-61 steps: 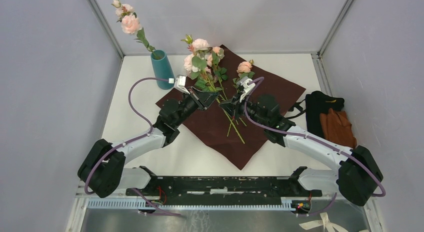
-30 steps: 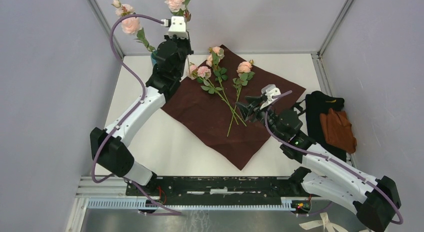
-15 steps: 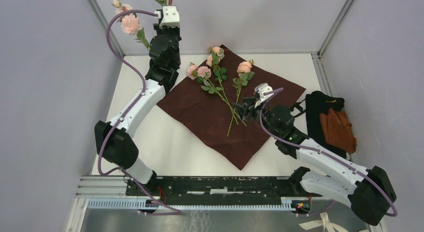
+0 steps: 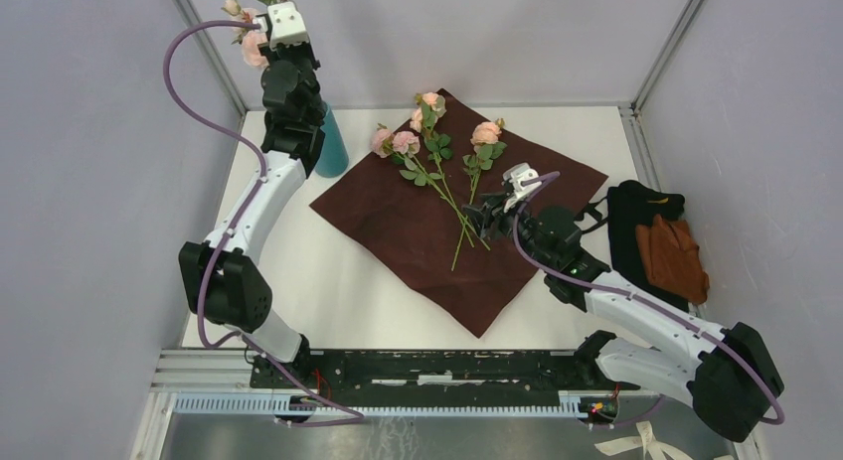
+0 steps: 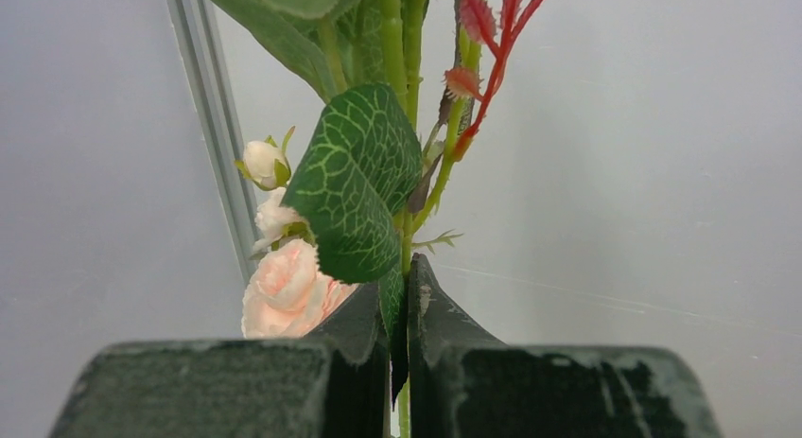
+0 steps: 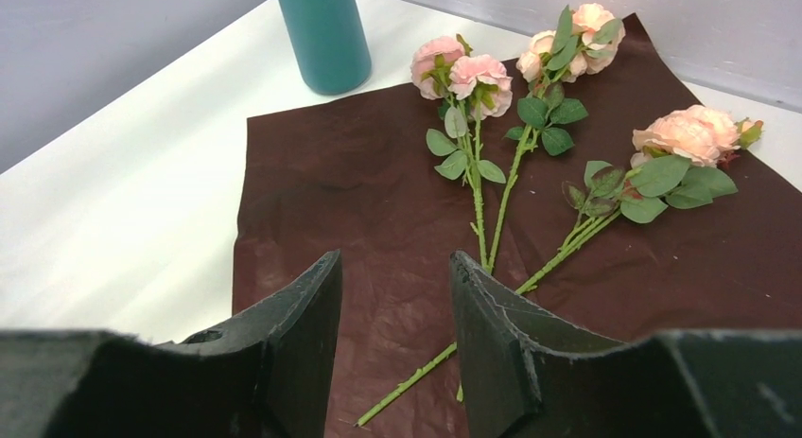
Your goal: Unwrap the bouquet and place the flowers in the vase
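Flowers: wrap open, 3 lie on it.
Left gripper pinches 1 stem near vase; right gripper half-open, empty.

Maroon wrapping paper is opened out flat, sitting diamond-wise. Three pink rose stems lie loose on it, blooms toward 12 o'clock, cut ends crossing down toward 6. The teal vase stands upright just off the paper's 10 o'clock corner. A fourth stem is upright, up around 11 from the vase, pinched in the left gripper. Another pink rose is right beside it.
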`<act>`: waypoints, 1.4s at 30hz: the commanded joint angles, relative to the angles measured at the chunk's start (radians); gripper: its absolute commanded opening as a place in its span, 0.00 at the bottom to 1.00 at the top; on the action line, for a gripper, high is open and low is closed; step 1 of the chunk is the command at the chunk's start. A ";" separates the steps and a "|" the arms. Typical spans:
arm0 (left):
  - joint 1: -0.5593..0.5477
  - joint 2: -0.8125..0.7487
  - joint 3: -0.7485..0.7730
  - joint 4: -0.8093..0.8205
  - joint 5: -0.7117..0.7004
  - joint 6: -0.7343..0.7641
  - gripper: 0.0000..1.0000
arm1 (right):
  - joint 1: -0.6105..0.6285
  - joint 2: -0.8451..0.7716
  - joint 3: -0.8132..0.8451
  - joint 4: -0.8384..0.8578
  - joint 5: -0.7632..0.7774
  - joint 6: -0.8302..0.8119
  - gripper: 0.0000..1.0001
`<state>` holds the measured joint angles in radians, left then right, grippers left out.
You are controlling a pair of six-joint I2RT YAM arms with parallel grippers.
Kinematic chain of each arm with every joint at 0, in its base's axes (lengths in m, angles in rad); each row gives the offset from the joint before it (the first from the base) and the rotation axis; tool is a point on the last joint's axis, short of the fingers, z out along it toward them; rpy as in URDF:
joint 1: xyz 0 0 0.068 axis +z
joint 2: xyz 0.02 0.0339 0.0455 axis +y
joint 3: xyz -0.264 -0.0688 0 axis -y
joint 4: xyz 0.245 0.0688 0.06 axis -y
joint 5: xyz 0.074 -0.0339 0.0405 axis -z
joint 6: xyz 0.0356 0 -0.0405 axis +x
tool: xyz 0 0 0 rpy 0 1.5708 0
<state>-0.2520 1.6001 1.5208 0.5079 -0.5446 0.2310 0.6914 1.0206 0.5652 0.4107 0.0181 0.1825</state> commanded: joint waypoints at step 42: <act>0.096 0.388 0.021 0.088 0.119 -0.057 0.02 | -0.030 0.058 -0.005 0.073 -0.085 0.013 0.50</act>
<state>-0.1627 1.9793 1.5314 0.5560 -0.4137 0.1944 0.6685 1.0969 0.5648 0.4515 -0.0536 0.1955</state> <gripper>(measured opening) 0.065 0.505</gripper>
